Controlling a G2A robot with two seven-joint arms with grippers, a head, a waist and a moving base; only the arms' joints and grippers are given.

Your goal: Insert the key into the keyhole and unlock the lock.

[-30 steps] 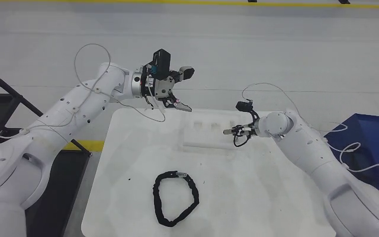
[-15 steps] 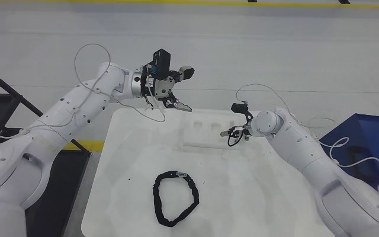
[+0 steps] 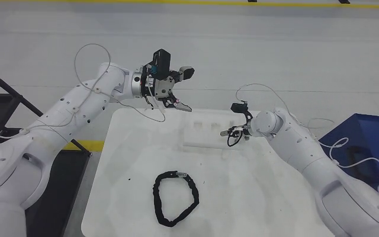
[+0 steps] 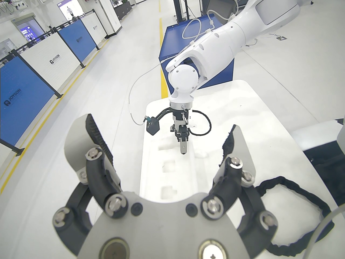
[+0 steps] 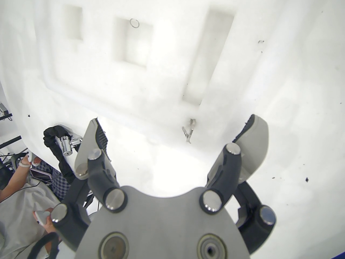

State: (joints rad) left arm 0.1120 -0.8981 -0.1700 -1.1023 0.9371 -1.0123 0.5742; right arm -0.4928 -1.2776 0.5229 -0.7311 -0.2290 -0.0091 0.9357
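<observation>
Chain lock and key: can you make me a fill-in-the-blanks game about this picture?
1. The chain lock on the table is coloured ____.
2. The left gripper and the right gripper both have their fingers ____.
3. The key lies loose, closest to the ____ gripper.
Missing words: black; open; right.

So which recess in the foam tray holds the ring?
The middle square recess, ring at its edge, between the smaller square recess and the long slot.

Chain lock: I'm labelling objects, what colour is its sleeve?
Black; the chain lock shows best in top view.
</observation>
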